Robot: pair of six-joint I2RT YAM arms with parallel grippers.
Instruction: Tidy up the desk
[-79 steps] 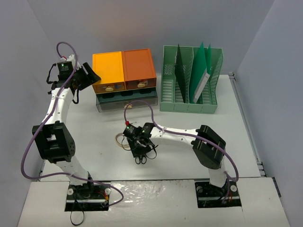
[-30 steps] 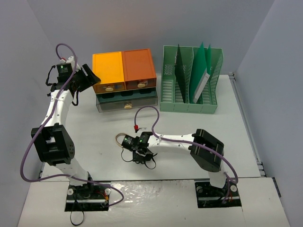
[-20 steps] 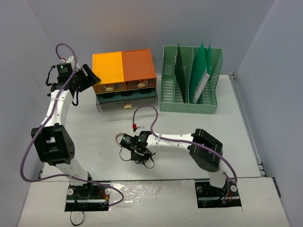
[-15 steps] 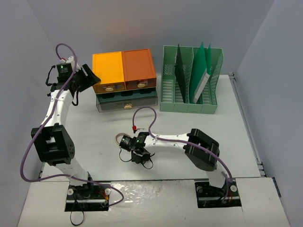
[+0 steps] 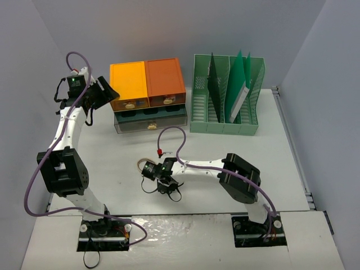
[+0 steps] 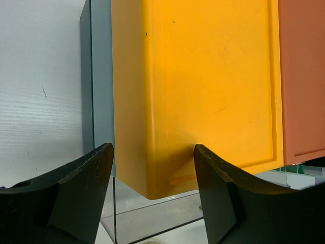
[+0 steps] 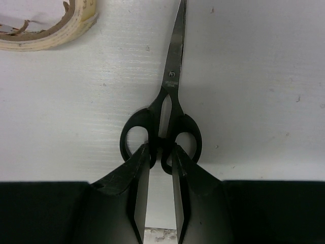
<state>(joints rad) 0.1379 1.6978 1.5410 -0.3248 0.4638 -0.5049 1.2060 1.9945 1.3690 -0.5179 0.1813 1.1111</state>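
- Black-handled scissors (image 7: 171,86) lie flat on the desk (image 5: 225,149), in front of the drawer unit (image 5: 147,84) and well apart from it, on the side towards the arm bases. The blades are together.
- The right gripper (image 7: 158,152) is down at the scissors' handle end. Its two fingers stand close together and pinch the spot where the two finger loops meet, and the scissors rest on the desk.
- A beige tape roll (image 7: 66,33) lies on the desk on the drawer-unit side of the scissors, off to one side of the blade tip and not touching it.
- The desk is the off-white tabletop under everything, with the drawer unit standing at its far side.
- The drawer unit has a yellow box and an orange box side by side on top, over a dark see-through drawer.
- The left gripper (image 6: 151,150) hangs beside the left end of the drawer unit, next to the yellow box. Its fingers are apart and touch nothing.
- A green slotted file rack (image 5: 225,95) stands just beside the drawer unit on its right, with dark green folders upright in its slots.
- The right arm's white forearm and its looping cable (image 5: 179,135) reach over the desk from the right of the scissors.
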